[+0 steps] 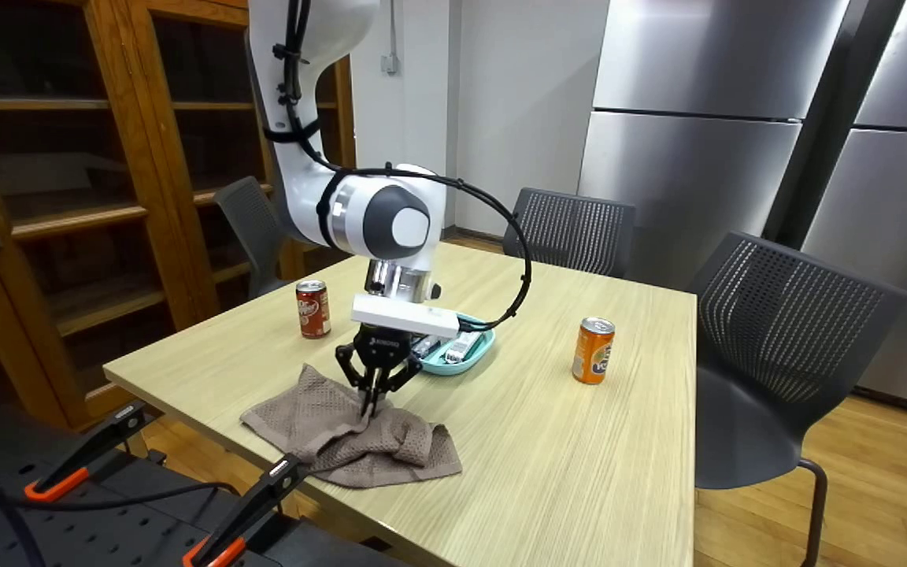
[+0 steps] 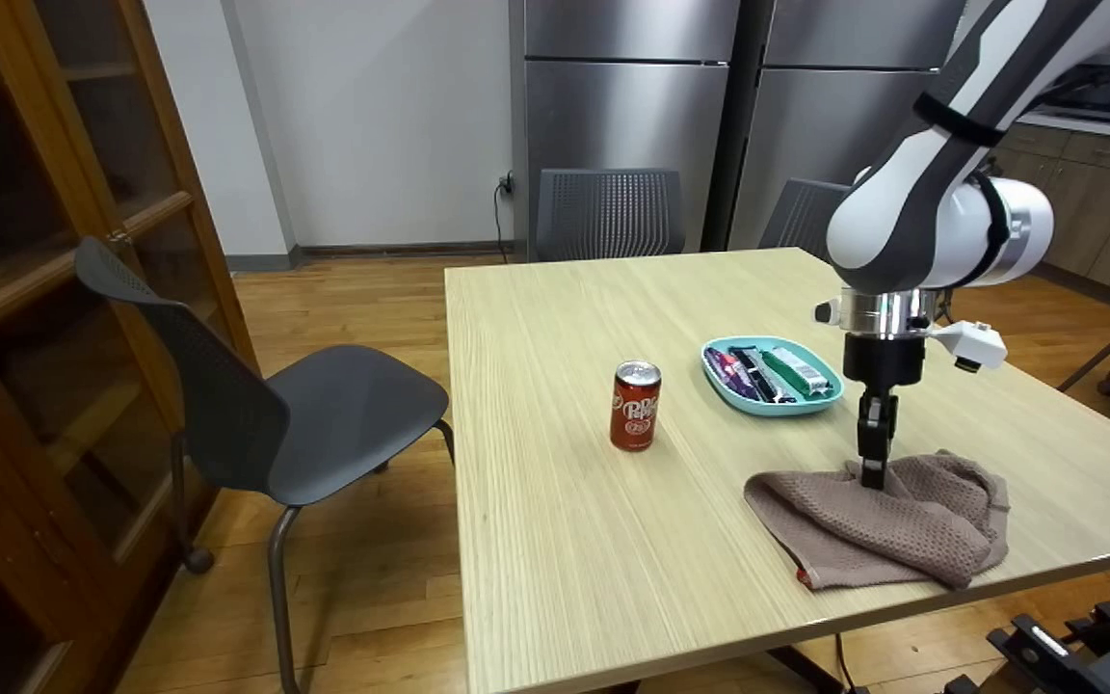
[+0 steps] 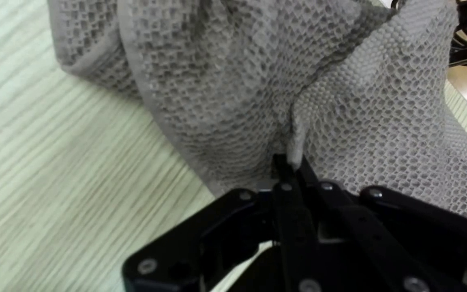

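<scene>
Gripper [image 3: 294, 163] pinched tight on a fold of the brown towel [image 2: 887, 525], prob. b/c a raised ridge gives slim jaws smth to nip. Towel's crumpled near teal tray [image 2: 775, 410], not touching; tray's low rim prob. corrals wrapped bars [image 2: 799, 372].

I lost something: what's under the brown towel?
The brown towel, pinched by the gripper, lies on the table. A red bit, too small to identify, shows at the towel's edge; whatever lies beneath is covered.
</scene>
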